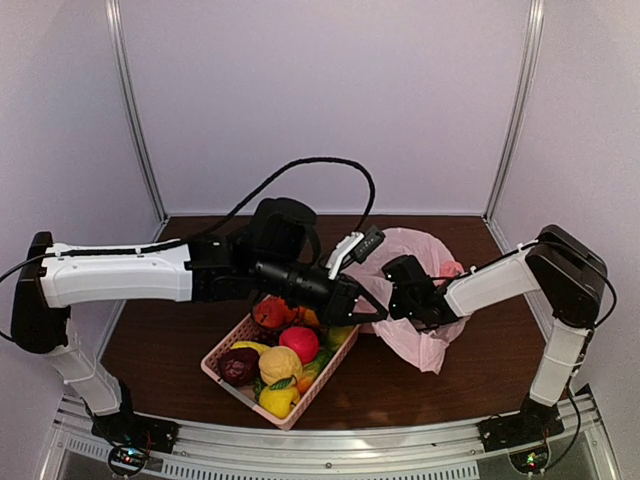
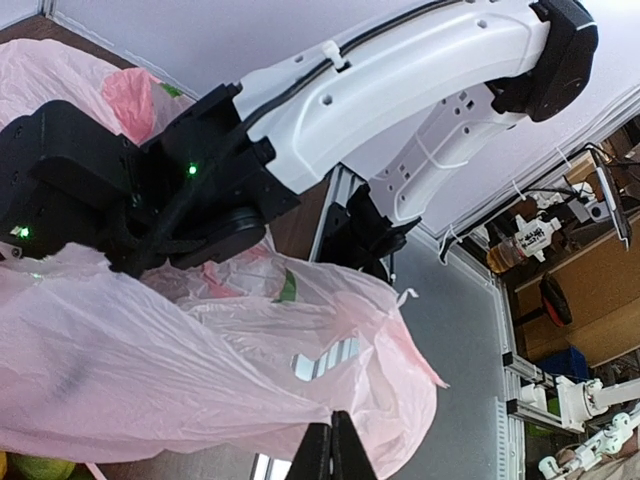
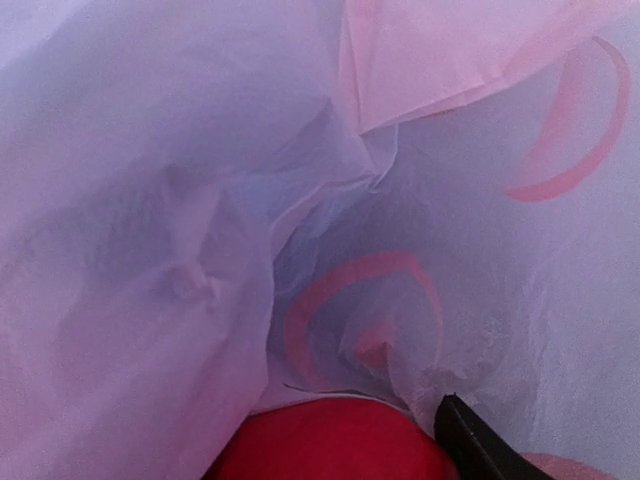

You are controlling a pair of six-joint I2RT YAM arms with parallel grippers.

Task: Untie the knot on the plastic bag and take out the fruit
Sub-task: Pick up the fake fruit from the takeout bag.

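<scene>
The pink plastic bag (image 1: 425,335) lies right of the basket, its mouth held up. My left gripper (image 2: 332,435) is shut on a fold of the bag's thin film (image 2: 200,370); seen from above, it (image 1: 378,317) pinches the bag's left edge. My right gripper (image 1: 405,300) reaches into the bag, its tips hidden by the film. In the right wrist view, a red fruit (image 3: 330,440) lies low inside the bag, right beside one dark fingertip (image 3: 480,445); the other finger is out of view. The knot does not show.
A pink latticed basket (image 1: 240,390) stands front centre, holding a red fruit (image 1: 299,342), an orange one (image 1: 280,363), a yellow lemon (image 1: 278,400) and a dark maroon fruit (image 1: 238,366). A black cable (image 1: 300,165) arcs behind the left arm. Pale walls enclose the table.
</scene>
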